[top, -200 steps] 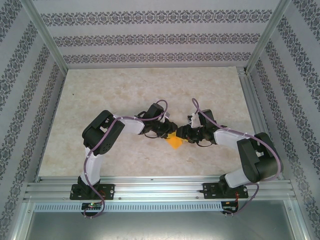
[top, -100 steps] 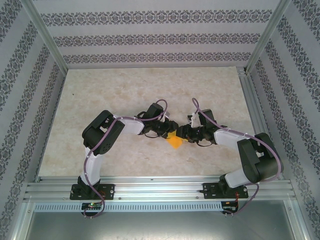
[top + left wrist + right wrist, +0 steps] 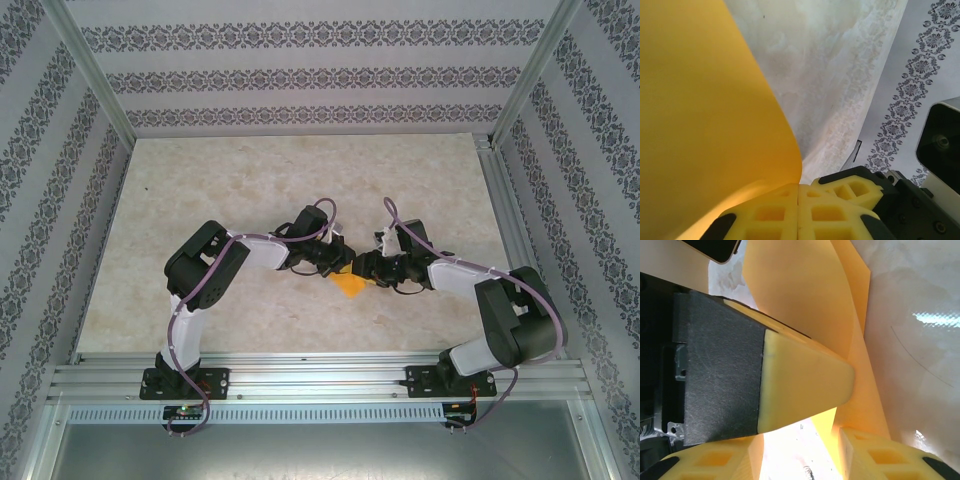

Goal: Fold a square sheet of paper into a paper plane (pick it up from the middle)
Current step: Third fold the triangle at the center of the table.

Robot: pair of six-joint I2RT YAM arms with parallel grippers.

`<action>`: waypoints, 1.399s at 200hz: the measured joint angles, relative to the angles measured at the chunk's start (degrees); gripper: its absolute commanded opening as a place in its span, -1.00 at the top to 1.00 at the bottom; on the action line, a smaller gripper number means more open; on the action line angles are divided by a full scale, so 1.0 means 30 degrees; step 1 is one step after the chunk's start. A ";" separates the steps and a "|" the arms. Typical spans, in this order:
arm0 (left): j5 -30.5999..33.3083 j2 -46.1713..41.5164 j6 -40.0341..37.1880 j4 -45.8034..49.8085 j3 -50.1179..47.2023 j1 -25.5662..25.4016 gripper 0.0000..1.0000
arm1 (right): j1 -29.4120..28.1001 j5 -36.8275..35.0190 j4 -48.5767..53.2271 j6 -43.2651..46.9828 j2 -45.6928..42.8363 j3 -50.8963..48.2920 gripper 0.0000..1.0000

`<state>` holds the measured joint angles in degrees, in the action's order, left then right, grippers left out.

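Orange-yellow square sheet of paper (image 3: 348, 285) is held at mid-bench (image 3: 250, 180), between the two tools. Left tool (image 3: 799, 197): fingers pressed together on the sheet's edge, gripping it. The sheet bows away in a broad curve. Right tool (image 3: 800, 452): fingers apart, with the sheet passing between them and no clamp evident.

Hazards:
- Closing the right tool on the bowed section is likely to set a crease off the intended line.
- Pulling against the single left grip may tear or slip the thin paper.
- The tools stand very close together and may collide.

A pale marbled table (image 3: 250, 180) bears an aluminium rail (image 3: 320, 372) along its near edge, holding both arm bases.
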<state>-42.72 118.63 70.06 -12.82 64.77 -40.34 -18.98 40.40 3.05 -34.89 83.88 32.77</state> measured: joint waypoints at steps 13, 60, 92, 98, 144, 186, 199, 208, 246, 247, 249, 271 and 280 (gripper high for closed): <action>-0.0051 0.0000 -0.0087 0.0015 0.0036 -0.0015 0.94 | 0.0007 -0.0073 0.0124 0.0007 -0.0284 -0.0007 0.12; -0.0189 0.0036 -0.0321 0.0146 0.0393 -0.0066 0.95 | 0.0838 -0.0663 0.0845 0.0233 -0.1632 -0.0313 0.18; -0.0386 0.0095 -0.0342 0.0153 0.0401 -0.0044 0.95 | 0.1129 -0.0940 0.0969 0.0321 -0.1792 -0.0692 0.34; -0.0459 0.0109 -0.0335 0.0153 0.0401 0.0007 0.94 | 0.1122 -0.0925 0.0911 0.0335 -0.1719 -0.0743 0.34; -0.0750 0.0175 -0.0342 0.0153 0.0415 0.0233 0.93 | 0.1122 -0.0867 0.0554 0.0357 -0.1107 -0.1144 0.49; -0.0823 0.0175 -0.0721 0.0481 0.0430 0.0350 0.92 | 0.1129 -0.0867 0.0204 0.0131 -0.1078 -0.1858 0.59; -0.0816 0.0175 -0.0831 0.0656 0.0430 0.0386 0.92 | 0.1129 -0.0933 0.0146 0.0131 -0.1115 -0.1858 0.59; -0.0816 0.0175 -0.0845 0.0721 0.0430 0.0415 0.91 | 0.1129 -0.1027 0.0117 0.0138 -0.1180 -0.1858 0.60; -0.0831 0.0175 -0.0911 0.0801 0.0437 0.0437 0.83 | 0.1129 -0.1078 -0.0117 0.0146 -0.0780 -0.1829 0.67; -0.0823 0.0175 -0.0911 0.0801 0.0437 0.0437 0.82 | 0.1129 -0.1078 -0.0117 0.0153 -0.0758 -0.1829 0.67; -0.0823 0.0175 -0.0918 0.0809 0.0437 0.0437 0.82 | 0.1129 -0.1078 -0.0153 0.0138 -0.0685 -0.1821 0.68; -0.0823 0.0175 -0.0984 0.1005 0.0437 0.0437 0.70 | 0.1122 -0.1078 -0.0321 0.0117 -0.0189 -0.1814 0.67; -0.0816 0.0175 -0.0984 0.1093 0.0437 0.0444 0.64 | 0.1115 -0.1049 -0.0393 0.0080 -0.0146 -0.1800 0.67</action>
<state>-45.17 119.15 67.11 -9.54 66.08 -39.00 -15.64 37.26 1.87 -34.65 83.44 27.38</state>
